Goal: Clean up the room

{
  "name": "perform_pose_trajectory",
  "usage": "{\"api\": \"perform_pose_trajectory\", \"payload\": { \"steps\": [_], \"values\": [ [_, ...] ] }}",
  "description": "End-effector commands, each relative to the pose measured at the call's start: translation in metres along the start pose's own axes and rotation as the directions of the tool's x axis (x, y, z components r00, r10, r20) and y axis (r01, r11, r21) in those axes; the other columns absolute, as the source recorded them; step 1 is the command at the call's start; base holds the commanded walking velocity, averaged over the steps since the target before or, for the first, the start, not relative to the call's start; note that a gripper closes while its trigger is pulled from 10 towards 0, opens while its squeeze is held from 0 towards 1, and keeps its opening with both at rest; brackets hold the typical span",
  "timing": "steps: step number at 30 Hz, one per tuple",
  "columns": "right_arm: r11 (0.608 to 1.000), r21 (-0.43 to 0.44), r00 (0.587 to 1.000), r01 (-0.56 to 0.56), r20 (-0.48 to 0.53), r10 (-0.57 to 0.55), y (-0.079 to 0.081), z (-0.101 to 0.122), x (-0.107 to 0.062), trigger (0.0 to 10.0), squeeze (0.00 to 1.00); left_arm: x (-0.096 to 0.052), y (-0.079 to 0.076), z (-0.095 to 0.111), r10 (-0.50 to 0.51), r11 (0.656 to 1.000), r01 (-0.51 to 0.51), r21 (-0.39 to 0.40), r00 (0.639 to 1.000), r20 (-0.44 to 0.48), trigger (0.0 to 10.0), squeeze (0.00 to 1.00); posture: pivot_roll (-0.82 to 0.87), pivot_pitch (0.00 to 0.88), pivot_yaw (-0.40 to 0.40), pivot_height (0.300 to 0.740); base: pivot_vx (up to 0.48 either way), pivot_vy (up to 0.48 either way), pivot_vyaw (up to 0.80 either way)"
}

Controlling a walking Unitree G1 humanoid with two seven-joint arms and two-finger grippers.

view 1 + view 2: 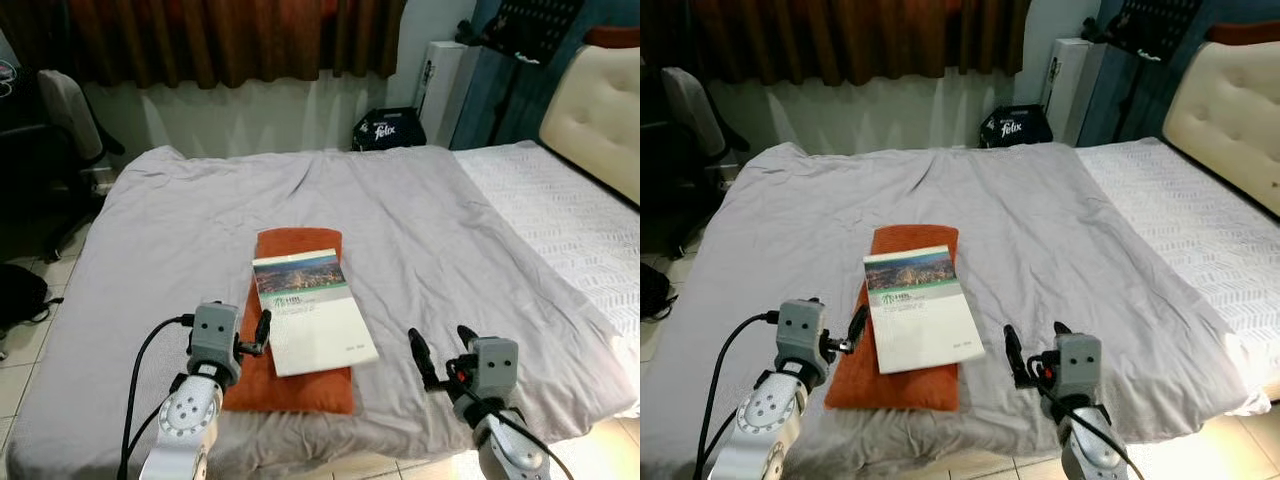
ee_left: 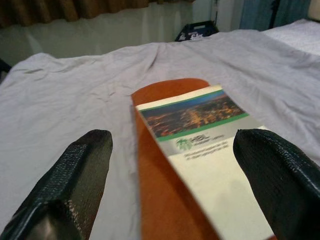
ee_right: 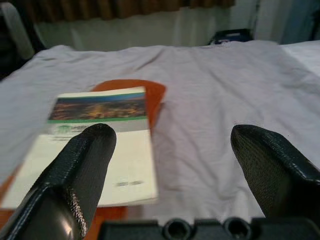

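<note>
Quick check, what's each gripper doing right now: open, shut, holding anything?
Left gripper: open, empty, at the left edge of the book on the orange cloth.
Right gripper: open, empty, over the grey sheet.

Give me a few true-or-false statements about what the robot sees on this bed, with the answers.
1. A booklet lies on top of an orange cloth. True.
2. The left gripper is shut on the booklet. False: its fingers are open, beside the booklet's edge.
3. The right gripper hovers open over the grey bedsheet. True.
4. The booklet's cover is plain black. False: it is white with a city photo and a green stripe.
5. A dark bag marked "felix" sits on the bed. False: it stands beyond the bed, by the wall.
</note>
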State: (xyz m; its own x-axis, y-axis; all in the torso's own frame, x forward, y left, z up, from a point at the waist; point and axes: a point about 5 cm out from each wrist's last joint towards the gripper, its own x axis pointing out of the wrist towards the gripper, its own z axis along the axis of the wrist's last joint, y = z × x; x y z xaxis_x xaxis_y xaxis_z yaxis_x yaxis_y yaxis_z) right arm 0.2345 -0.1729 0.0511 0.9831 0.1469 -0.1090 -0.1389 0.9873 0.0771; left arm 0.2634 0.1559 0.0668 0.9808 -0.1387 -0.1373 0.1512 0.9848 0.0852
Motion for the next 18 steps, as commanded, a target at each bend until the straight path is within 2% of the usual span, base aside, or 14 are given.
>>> {"api": "perform_pose_trajectory", "payload": {
  "steps": [1,7,14,18],
  "values": [
    [1.0,-0.008,1.0,0.002,0.002,-0.002,0.0,0.002,0.0,10.0,0.0,0.001,0.003,0.001,0.001,1.0,-0.001,-0.001,1.0,0.002,10.0,0.0,0.01,0.0,-0.011,0.74,0.0,-0.45,0.0],
    [1.0,-0.006,1.0,0.003,0.002,-0.003,0.0,0.002,0.0,10.0,0.0,0.007,0.003,0.005,0.005,1.0,-0.004,-0.029,1.0,0.013,10.0,0.0,0.0,0.0,-0.006,0.74,0.0,-0.424,0.0],
    [1.0,-0.007,1.0,0.0,-0.001,0.0,0.0,0.001,-0.002,10.0,0.0,0.012,0.009,0.005,0.016,0.999,-0.016,-0.042,1.0,0.005,10.0,0.0,0.0,0.0,-0.007,0.74,0.257,-0.402,0.0],
    [1.0,-0.009,1.0,-0.004,-0.006,0.004,0.0,0.001,-0.003,10.0,0.0,0.016,0.016,0.005,0.039,0.996,-0.039,-0.08,0.999,0.007,10.0,0.0,-0.01,0.0,-0.009,0.74,0.327,-0.287,0.0]
  ]
}}
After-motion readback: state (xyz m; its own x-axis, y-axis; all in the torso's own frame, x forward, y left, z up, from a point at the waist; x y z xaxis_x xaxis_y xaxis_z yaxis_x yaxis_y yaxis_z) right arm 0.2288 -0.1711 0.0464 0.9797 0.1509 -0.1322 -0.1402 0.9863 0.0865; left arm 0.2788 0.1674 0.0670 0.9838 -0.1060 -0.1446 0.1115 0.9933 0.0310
